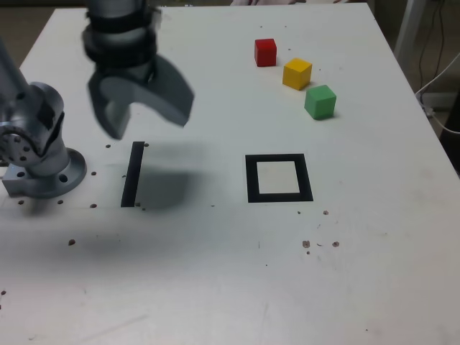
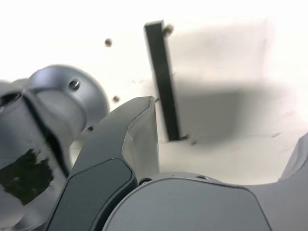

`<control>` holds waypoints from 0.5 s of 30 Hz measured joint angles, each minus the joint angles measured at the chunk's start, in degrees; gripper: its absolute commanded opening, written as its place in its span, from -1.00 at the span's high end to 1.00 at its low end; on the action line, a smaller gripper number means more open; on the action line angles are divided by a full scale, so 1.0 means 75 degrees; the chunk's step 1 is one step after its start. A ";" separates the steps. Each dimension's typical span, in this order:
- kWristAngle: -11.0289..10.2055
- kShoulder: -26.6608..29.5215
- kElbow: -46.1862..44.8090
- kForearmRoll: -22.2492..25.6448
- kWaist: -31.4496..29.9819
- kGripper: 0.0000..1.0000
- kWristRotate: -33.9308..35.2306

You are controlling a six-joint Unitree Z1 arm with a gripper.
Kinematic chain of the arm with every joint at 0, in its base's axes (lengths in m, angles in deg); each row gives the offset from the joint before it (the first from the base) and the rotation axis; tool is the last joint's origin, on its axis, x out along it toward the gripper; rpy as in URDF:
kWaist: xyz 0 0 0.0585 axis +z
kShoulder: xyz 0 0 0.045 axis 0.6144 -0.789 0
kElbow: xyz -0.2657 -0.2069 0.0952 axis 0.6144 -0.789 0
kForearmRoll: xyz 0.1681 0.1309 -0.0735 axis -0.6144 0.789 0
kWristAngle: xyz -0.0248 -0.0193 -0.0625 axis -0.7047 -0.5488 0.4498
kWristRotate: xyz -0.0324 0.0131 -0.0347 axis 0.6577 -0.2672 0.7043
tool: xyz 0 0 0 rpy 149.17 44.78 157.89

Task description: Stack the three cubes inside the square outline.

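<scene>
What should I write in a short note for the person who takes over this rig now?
Gripper: open, empty, hanging above the black strip at the exterior view's left.
Cubes: red cube, yellow cube and green cube lie in a diagonal row at the far right of the exterior view, all apart from the fingers.
Square outline: nothing inside.
Done: nothing stacked.
Left: pick up all three cubes and stack them inside the outline.
</scene>
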 measured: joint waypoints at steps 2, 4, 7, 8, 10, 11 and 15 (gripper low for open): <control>-0.0109 -0.0160 0.0251 0.0073 0.0233 -0.98 -0.0128; -0.0212 -0.0327 0.0603 0.0171 0.0520 -0.98 -0.0297; -0.0322 -0.0560 0.1028 0.0293 0.0865 -0.98 -0.0504; -0.0353 -0.0612 0.1155 0.0365 0.0976 -0.98 -0.0604; -0.0471 -0.0833 0.1610 0.0563 0.1348 -0.98 -0.0860; -0.0518 -0.0983 0.1829 0.0626 0.1520 -0.98 -0.0966; -0.0631 -0.1543 0.2735 0.0814 0.2264 -0.98 -0.1417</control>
